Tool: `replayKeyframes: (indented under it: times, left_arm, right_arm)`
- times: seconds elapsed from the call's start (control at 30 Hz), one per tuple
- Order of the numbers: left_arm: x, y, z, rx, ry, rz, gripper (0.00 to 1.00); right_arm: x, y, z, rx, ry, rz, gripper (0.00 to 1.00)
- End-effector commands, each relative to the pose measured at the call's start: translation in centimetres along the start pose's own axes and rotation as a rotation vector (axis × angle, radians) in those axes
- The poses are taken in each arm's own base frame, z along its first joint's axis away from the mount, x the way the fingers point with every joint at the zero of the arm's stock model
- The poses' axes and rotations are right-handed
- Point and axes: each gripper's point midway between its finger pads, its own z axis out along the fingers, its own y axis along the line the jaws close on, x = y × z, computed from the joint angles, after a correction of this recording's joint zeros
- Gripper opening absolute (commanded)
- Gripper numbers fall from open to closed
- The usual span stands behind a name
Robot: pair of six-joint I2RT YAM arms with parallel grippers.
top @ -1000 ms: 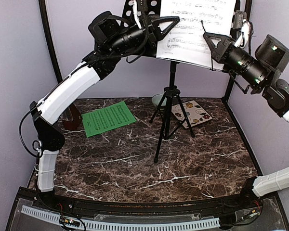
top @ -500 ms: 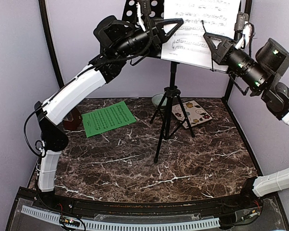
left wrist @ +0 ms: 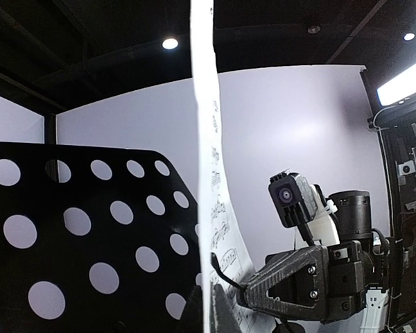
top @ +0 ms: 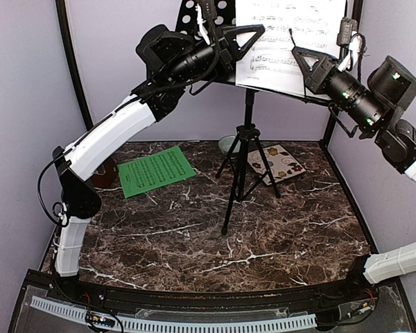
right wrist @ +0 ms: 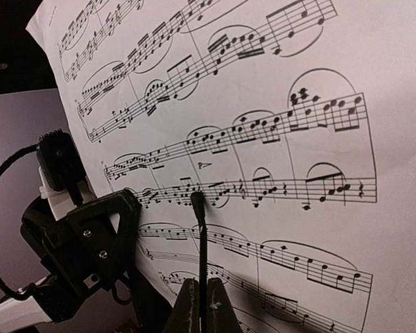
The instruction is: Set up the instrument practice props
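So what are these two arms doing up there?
Both arms are raised to the music stand. The left end effector is pinched shut on the left edge of the white sheet on its desk, while the right end effector is closed on a thin black rod lying against the page. The green sheet lies flat on the table, not yet on the stand.

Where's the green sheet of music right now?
In the top view, the green sheet lies flat on the table's left side, between the metronome and the stand's legs.
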Motion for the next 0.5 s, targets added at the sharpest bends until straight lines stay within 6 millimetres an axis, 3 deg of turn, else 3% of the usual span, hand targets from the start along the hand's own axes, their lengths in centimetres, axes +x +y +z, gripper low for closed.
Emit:
replayKeyframes:
  times: [0.0, 0.2, 0.47]
  left_arm:
    - [-1.55, -0.99, 0.32, 0.026, -0.052, 0.012, 0.01]
    - [-0.85, -1.22, 0.56, 0.029, -0.036, 0.016, 0.03]
    - [-1.37, -1.01, 0.57, 0.010, -0.037, 0.031, 0.35]
  right_arm:
    - [0.08, 0.45, -0.10, -0.030, 0.000, -0.014, 0.00]
    - [0.07, 0.59, -0.16, -0.040, -0.002, -0.015, 0.00]
    - [0.08, -0.07, -0.40, -0.005, -0.010, -0.005, 0.00]
